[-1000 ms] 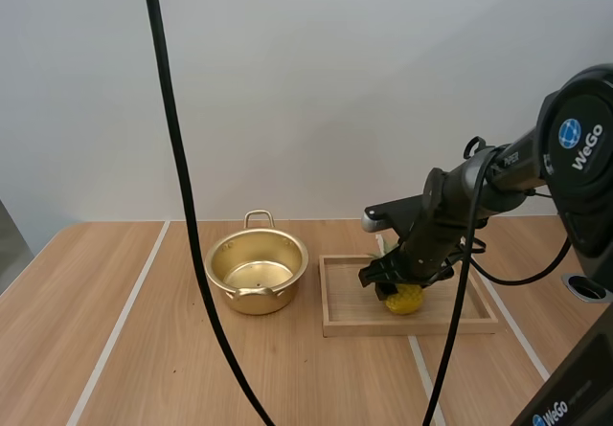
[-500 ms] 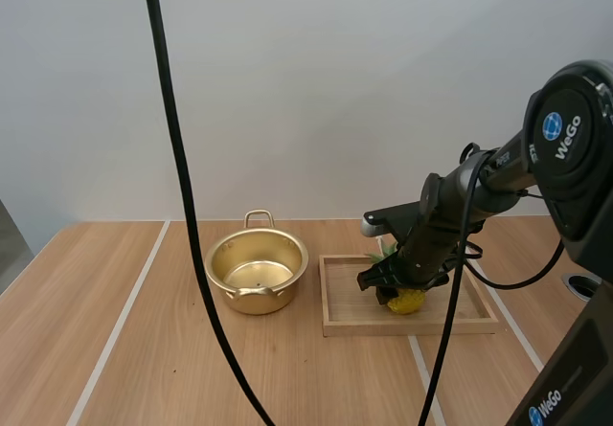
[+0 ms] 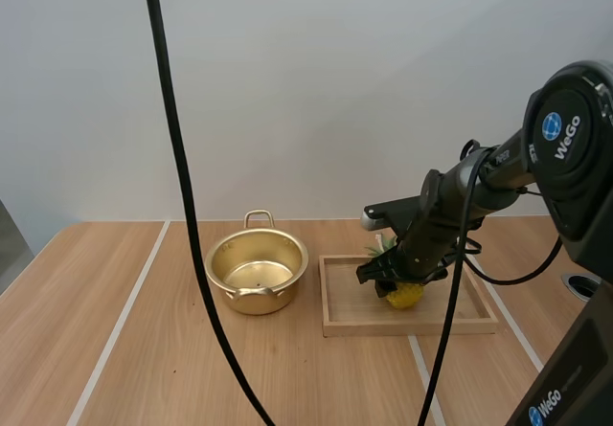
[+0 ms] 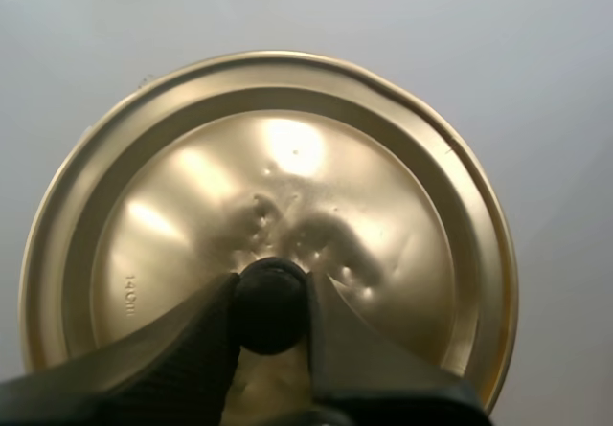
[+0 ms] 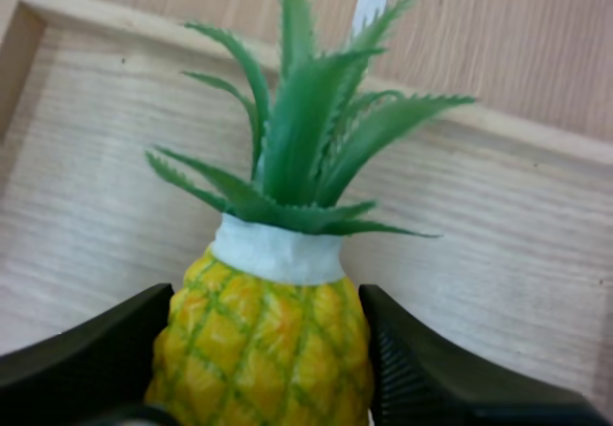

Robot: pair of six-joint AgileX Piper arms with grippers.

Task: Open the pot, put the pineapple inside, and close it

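Pineapple [image 5: 261, 349] gripped at its yellow body by right claw [image 5: 263, 378], one black finger on each flank, green crown upright and free above the tips. Seated in or just above wooden tray [image 3: 345, 328] on the bench [image 3: 115, 349]; impossible to tell whether lifted clear of the tray floor. Golden lid [image 4: 287, 158] off and held aloft, pinched by its black knob [image 4: 270, 292] in left claw [image 4: 271, 302]. Open, empty pot [image 3: 256, 271] just to the left of the tray.

Judged step: lifting the fruit from the tray, before carrying it across to the pot. Best done by raising straight up until above the tray wall and the pot rim, keeping the pinch firm on the rounded body, then travelling left and lowering over the middle of the pot before letting go. Likely risks: slipping of the tapered fruit, or clipping the rim on the way in.
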